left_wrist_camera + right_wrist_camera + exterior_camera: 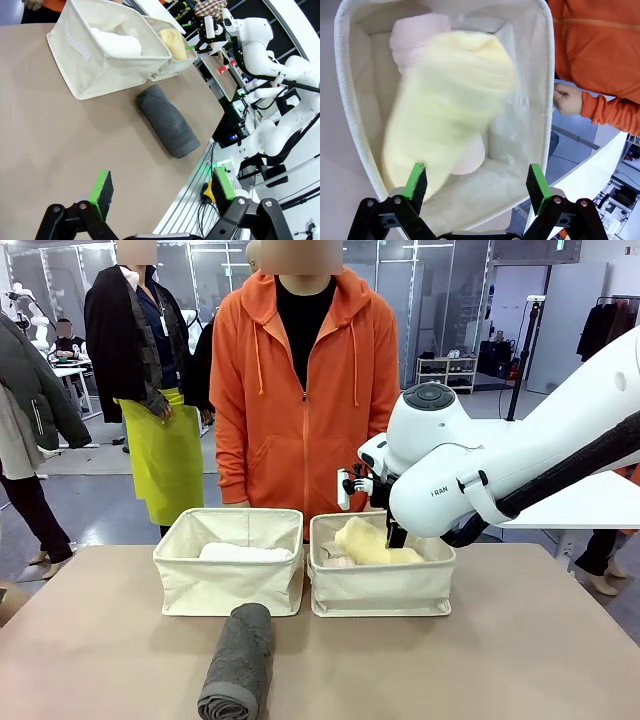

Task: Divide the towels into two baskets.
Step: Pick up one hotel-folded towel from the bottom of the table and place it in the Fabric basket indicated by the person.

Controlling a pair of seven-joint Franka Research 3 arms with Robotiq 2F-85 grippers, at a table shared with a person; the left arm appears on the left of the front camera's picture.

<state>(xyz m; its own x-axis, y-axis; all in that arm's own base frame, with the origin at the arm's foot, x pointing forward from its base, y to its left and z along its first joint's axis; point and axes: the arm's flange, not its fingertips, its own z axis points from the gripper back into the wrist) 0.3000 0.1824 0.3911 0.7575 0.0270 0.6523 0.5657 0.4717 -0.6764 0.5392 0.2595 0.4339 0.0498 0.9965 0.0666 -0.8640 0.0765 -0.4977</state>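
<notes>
The towels are spread over three places. The white roll (pixel 243 552) lies in the left basket (pixel 228 590). The pale yellow roll (pixel 365 542) leans tilted in the right basket (pixel 380 592), on top of the pink roll (pixel 335 562). The dark grey roll (pixel 240 660) lies on the bench (pixel 520 640) just on the near side of the left basket, outside both.

The two baskets stand side by side at the middle of the bench, in front of a person in an orange hoodie (pixel 300 410).

The right hand (pixel 476 176) hangs over the right basket, jaws wide apart with nothing between them. In its wrist view the yellow roll is blurred just beyond the green pads (pixel 416 179).

The left hand (pixel 162 184) hovers above the bench with its jaws spread wide. It is empty and well apart from the grey roll.
</notes>
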